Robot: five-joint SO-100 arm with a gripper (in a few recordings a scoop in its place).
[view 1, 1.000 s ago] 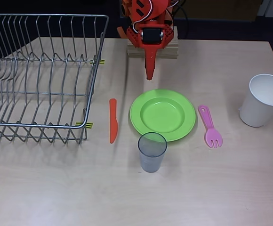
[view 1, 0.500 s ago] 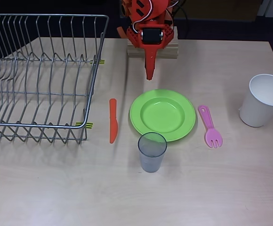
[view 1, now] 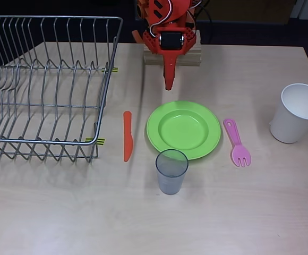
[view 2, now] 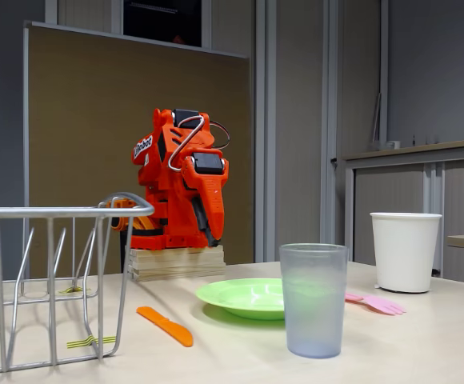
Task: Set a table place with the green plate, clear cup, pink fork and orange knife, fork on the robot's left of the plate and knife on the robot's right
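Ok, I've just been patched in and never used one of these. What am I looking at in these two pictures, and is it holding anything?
The orange-red machine is a small robot arm on a wooden block at the table's far edge. One picture looks straight down; the other sits low at table height, facing the arm. Its hand is the narrow point hanging above the table behind the green plate, holding nothing. In the overhead view, the orange knife lies left of the plate, the pink fork right, and the clear cup stands at its near rim. A wire dish rack is on the left, a white cup on the right.
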